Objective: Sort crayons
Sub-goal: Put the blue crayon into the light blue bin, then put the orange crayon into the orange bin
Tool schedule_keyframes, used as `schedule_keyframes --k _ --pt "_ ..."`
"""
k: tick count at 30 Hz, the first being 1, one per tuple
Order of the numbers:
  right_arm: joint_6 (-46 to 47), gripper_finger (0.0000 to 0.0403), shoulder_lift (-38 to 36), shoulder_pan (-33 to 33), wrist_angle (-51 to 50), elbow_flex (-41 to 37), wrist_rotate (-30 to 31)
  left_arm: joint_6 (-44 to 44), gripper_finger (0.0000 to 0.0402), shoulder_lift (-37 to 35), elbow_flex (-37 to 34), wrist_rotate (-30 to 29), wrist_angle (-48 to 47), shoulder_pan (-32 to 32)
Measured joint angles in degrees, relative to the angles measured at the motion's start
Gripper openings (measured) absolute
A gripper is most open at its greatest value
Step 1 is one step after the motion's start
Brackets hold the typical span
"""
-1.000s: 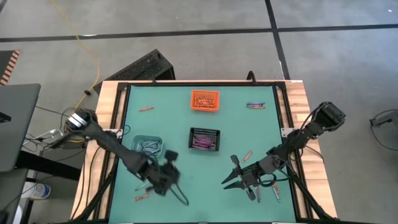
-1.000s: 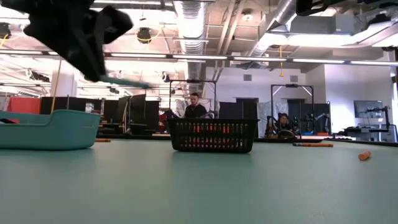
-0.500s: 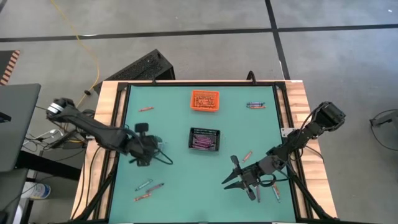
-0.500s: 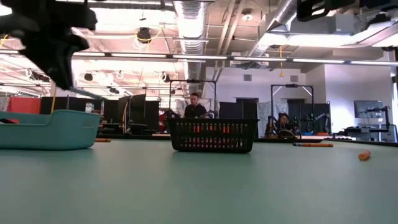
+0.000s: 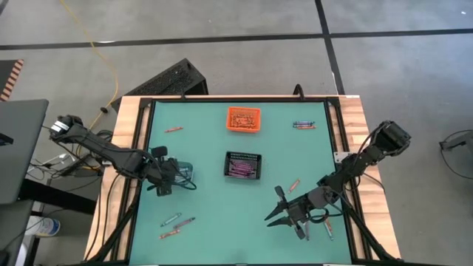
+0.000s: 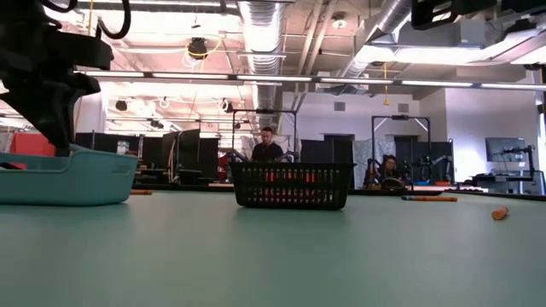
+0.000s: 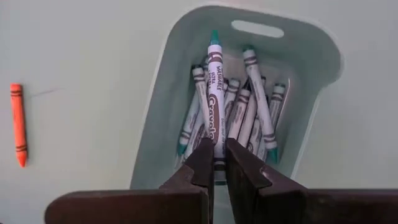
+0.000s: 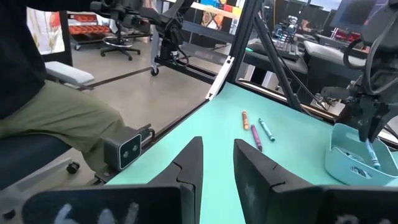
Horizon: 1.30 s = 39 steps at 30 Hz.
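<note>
Left edge of the table: left gripper over the teal bin, jaws pinched tight on one teal crayon, its tip pointing down into the bin. The bin already holds a heap of teal crayons; this one is not yet let go.

Front left, on the open mat: three loose crayons, one teal, one purple, one orange, lying close together. Unsorted.

Back left: one orange crayon alone near the table edge. Unsorted.

Centre, back: orange bin, filled with orange crayons. Largely done.

Centre: black bin, purple crayons lying in it. Largely done.

Right of centre: one orange stray on the mat, just behind the right arm.

Back right: a small bundle of crayons, blue and orange by the look of them, lying side by side. Unsorted.

Front right: right gripper waiting well above the mat, jaws parted a little, nothing between them. One or two more crayons seem to lie near it, by the table edge; colours hard to tell.

Assessment: most of the stock is already binned by colour. Remaining: the crayon now in the left grip, plus roughly eight or nine strays in five spots. Late stage, not finished.
</note>
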Motion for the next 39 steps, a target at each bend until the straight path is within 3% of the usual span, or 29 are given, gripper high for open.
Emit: schedule_keyframes --k 4,14,20,23,27,29,33,39 --pt "-0.02 0.0091 0.00 -0.01 0.02 0.00 0.01 -0.20 0.0033 0.03 0.00 0.02 0.33 -0.02" --pt "2.12 0.0091 0.00 -0.01 -0.04 0.00 0.27 -4.91 0.0139 0.03 0.06 0.16 0.41 0.00" --pt "11.81 0.0091 -0.05 0.35 -7.09 0.00 9.01 -8.49 0.0158 -0.20 1.94 1.54 3.22 -0.49" --pt "23.73 0.0091 -3.01 0.30 -18.43 0.16 12.77 -2.37 0.0156 -0.84 2.12 -0.95 12.16 -1.85" --pt "41.82 0.0091 -9.35 -1.25 -46.51 3.62 9.16 13.18 0.0151 -0.95 2.10 -3.72 27.47 -4.53" --pt "44.63 0.0091 -11.69 -2.25 -59.50 5.87 7.02 21.49 0.0148 -0.95 2.10 -3.80 34.13 -5.50" --pt "36.52 0.0091 -15.50 -4.34 -74.38 9.03 1.34 33.36 0.0144 -3.37 2.08 -3.61 41.55 -5.94" --pt "20.81 0.0091 -17.71 -8.66 -81.24 11.51 -9.80 40.21 0.0135 -13.00 1.12 -1.49 43.00 -4.51"
